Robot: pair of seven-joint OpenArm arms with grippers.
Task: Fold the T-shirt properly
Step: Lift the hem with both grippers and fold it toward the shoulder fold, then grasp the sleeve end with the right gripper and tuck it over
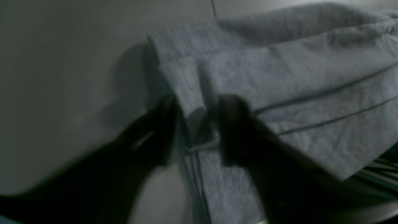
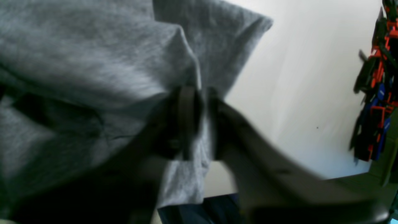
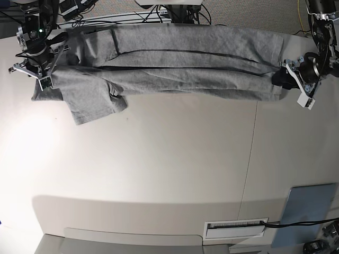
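So, T-shirt (image 3: 175, 66) stretched across the table (image 3: 159, 169) at 12 o'clock. Left gripper (image 1: 196, 124) jaws parted around the hem fold. Right gripper (image 2: 199, 121) jaws slightly apart, cloth between.

Black tool fingers (image 1: 236, 124), white brackets; black arm cabling (image 2: 377, 90)

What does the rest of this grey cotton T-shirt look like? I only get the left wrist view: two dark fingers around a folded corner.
Observer: The heather-grey short-sleeved T-shirt lies as one long folded band along the white table's far edge.
Operator: Is anything sticking out?
Observer: Yes, one sleeve juts toward the near side, at the end away from your arm.
Operator: Is the other arm there?
Observer: Yes. The right arm's fingers straddle a fold of cloth at that end; whether they pinch it is too blurred to tell.
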